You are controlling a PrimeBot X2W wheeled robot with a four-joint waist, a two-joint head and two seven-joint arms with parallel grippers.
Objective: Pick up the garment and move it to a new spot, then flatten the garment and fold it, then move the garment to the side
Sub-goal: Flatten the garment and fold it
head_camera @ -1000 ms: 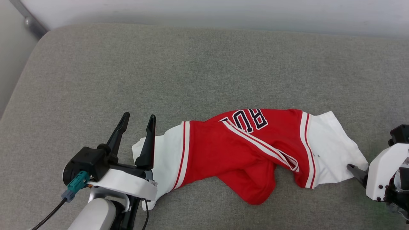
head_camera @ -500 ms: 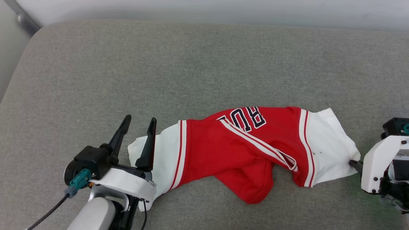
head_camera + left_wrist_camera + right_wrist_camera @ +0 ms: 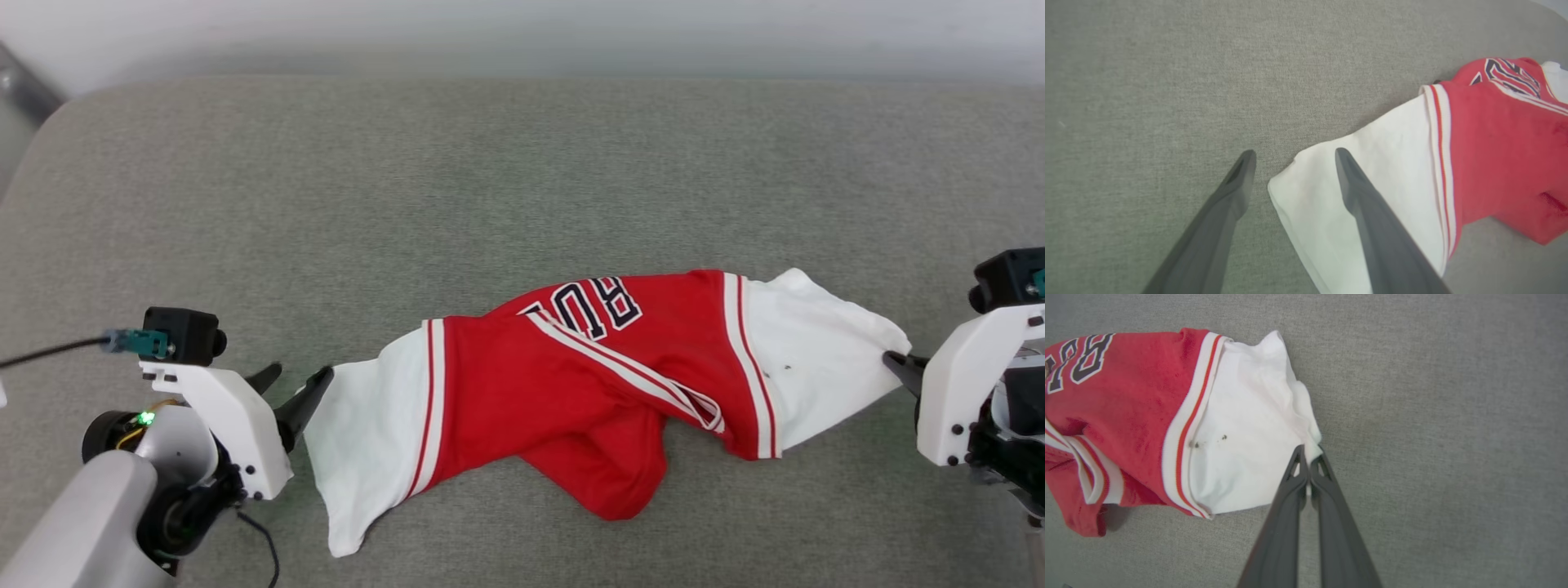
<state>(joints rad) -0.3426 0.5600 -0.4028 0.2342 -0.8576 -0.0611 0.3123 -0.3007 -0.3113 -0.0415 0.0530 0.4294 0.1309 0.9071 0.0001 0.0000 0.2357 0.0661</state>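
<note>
Garment [image 3: 571, 392]: right jaws pinch one white sleeve [image 3: 1241, 428]; left jaws, spread, should straddle the other sleeve [image 3: 1396, 163] at its edge before closing.

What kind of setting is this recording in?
Likely an indoor room: a grey upholstered cushion, perhaps a sofa or bed, against a pale wall, with a red T-shirt on it.

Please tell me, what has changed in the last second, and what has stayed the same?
The right pincer has shut on the edge of the shirt's right white sleeve. The left pincer has swung down from pointing up the head view to pointing sideways at the left sleeve. It stays open, and the shirt still lies crumpled on the grey cushion.
</note>
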